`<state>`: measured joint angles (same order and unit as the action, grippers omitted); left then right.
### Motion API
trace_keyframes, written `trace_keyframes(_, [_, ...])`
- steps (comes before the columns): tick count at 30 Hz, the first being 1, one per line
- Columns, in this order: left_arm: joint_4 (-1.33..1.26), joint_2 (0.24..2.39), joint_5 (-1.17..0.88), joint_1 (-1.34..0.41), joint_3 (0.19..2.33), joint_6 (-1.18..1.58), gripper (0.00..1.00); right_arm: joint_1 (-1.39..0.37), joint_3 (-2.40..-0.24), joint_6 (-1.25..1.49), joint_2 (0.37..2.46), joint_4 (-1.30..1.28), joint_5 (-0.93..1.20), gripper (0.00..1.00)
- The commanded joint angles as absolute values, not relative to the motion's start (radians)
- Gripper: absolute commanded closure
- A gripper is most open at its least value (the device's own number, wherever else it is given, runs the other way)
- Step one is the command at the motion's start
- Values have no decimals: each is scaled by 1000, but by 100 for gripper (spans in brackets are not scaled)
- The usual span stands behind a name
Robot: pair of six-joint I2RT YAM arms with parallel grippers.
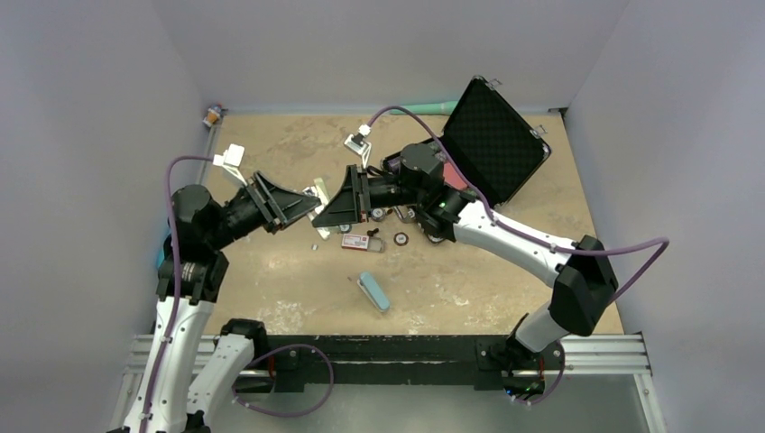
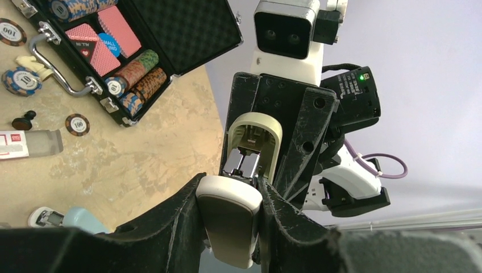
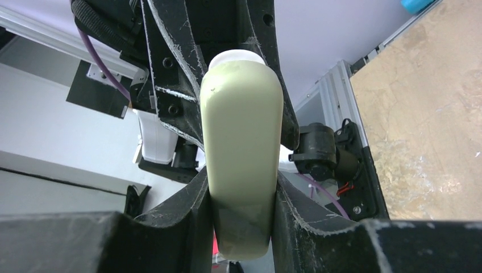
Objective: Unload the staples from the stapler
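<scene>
Left end effector (image 2: 230, 193) is pressed onto one half of the stapler (image 2: 253, 133), its two black fingers (image 2: 182, 210) clamping the sides of a rounded cream-white shell. Right end effector (image 3: 241, 187) pinches the other half, a pale greenish-cream shell that fills the gap between its fingers (image 3: 187, 199) in the right wrist view. Both arms meet tip to tip over the middle of the bench (image 1: 271, 271), and the stapler hangs between them, off the surface and touched only by the fingers. It is hinged open: the left wrist view looks into the hollow of the half held by the right arm, where a silvery metal channel (image 2: 243, 162) sits at the hinge end. Whether any staples lie in that channel cannot be made out.

Nearer the arm bases, well apart from both end effectors, a light-blue oblong item (image 1: 373, 290) lies on the bench. A small white box with a red label (image 1: 358, 241) lies just below the meeting point, with a round poker chip (image 1: 400, 240) beside it. Behind the right arm stands an open black case (image 1: 492, 140), its lid raised; the left wrist view shows stacked chips and red cards in its compartments
</scene>
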<state>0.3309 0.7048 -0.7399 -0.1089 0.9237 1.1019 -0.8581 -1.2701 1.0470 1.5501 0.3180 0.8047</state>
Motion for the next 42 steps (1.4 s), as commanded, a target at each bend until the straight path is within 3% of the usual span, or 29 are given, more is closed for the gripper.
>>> trace_keyframes(1, [365, 716, -693, -108, 982, 1065, 61, -861, -1258, 1012, 1500, 323, 819, 100])
trace_keyframes(3, [404, 718, -684, -107, 997, 1047, 19, -859, -1261, 999, 1492, 299, 812, 100])
trace_keyframes(4, [430, 718, -675, -107, 1005, 1034, 4, -860, -1267, 986, 1488, 272, 801, 100])
trace_keyframes(5, [467, 718, -663, -108, 1016, 1016, 1, -857, -1280, 964, 1483, 232, 784, 100])
trace_keyframes(15, [925, 669, -428, -106, 1076, 752, 0, -712, -1229, 797, 1350, -173, 574, 100])
trace_keyframes(26, [1144, 600, -183, -106, 1077, 605, 0, -578, -1094, 739, 1206, -625, 25, 100])
trace_keyframes(35, [1181, 529, -99, -107, 994, 546, 0, -561, -907, 927, 1161, -751, -324, 100])
trace_keyframes(42, [1194, 472, -87, -111, 957, 521, 0, -542, -758, 1024, 1246, -685, -362, 100])
